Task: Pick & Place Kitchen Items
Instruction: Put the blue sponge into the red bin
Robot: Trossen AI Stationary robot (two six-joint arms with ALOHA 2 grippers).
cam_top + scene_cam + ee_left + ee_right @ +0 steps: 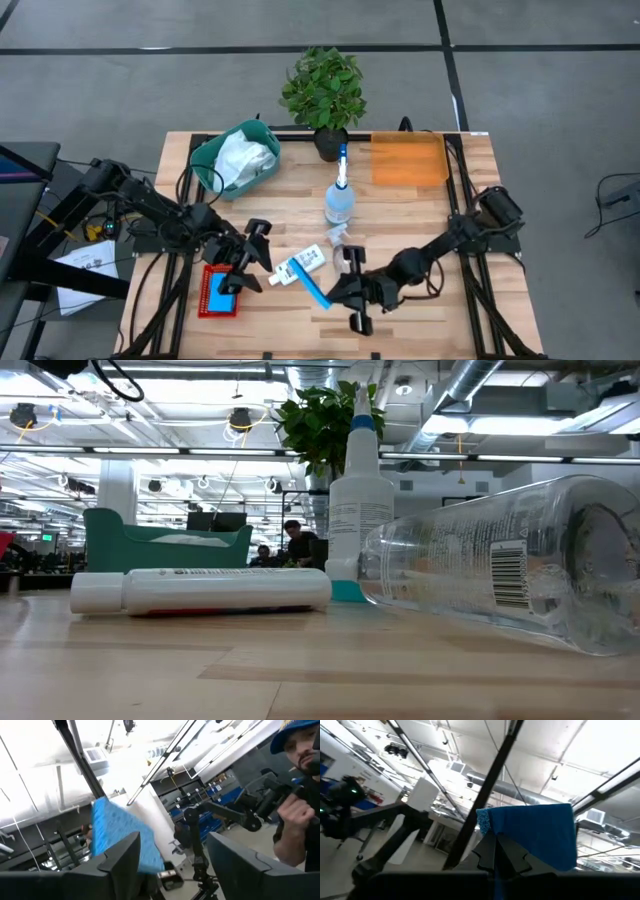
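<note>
My left gripper (250, 262) is open above a red tray (210, 305) at the table's near left. A blue sponge (229, 284) sits on the tray. My right gripper (345, 290) is shut on a second, thin blue sponge (316, 292) near the table's near middle. A small white labelled bottle (300, 265) lies on its side between the grippers. One clear spray bottle (340, 200) stands upright. Another (520, 560) lies on its side. My left gripper has nothing between its fingers. My right gripper pinches the thin blue sponge by one edge (520, 851) between its two shut fingers. The sponge stands out beyond the fingertips. In the high view it shows edge-on, slanting beside the white bottle.
A teal basket (215, 160) holding a white cloth (245, 158) stands at the far left. A leafy plant in a black pot (325, 95) stands at the far middle, and an orange tray (408, 160) at the far right. A person (300, 795) stands beyond the table.
</note>
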